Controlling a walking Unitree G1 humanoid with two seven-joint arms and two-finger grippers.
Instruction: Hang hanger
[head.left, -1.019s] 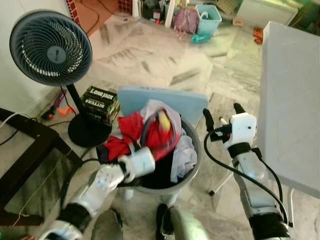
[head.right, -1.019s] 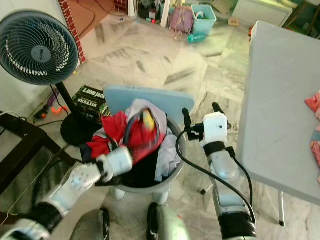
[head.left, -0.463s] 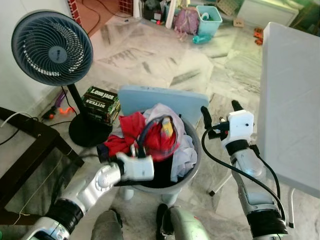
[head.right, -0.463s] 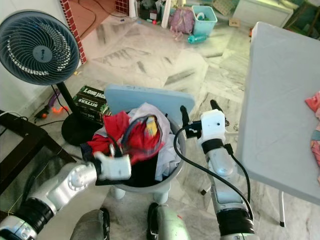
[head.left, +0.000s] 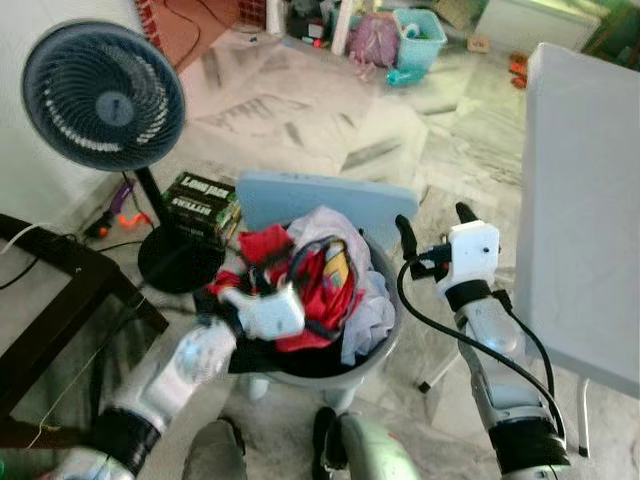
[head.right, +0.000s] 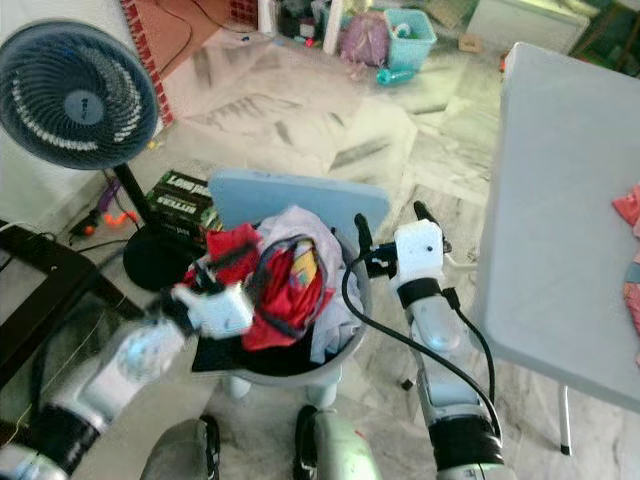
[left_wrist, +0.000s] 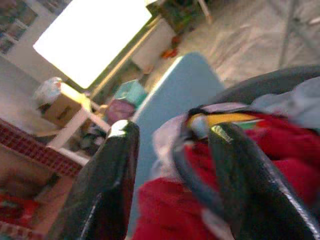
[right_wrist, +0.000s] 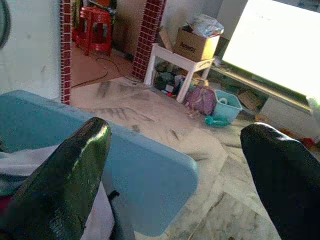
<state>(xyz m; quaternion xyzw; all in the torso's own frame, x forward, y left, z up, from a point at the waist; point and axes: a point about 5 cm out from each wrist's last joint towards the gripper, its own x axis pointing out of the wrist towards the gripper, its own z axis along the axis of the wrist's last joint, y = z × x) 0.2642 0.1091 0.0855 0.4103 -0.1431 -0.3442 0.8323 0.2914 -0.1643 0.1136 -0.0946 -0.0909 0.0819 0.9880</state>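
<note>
Left gripper (left_wrist: 170, 150) spread wide over red clothes (head.left: 318, 290) and dark hanger (left_wrist: 192, 177) in grey basket (head.left: 385, 335). Right gripper (head.left: 432, 222) released, just right of basket.

Red clothes (head.left: 320, 290) fill a grey basket (head.left: 385, 330) on marbled floor (head.left: 300, 110).

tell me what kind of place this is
Most likely a lived-in home, perhaps a laundry corner: marble-patterned tile floor, a standing fan by the wall, and a grey basket heaped with red and white clothes, with household clutter at the far end.
</note>
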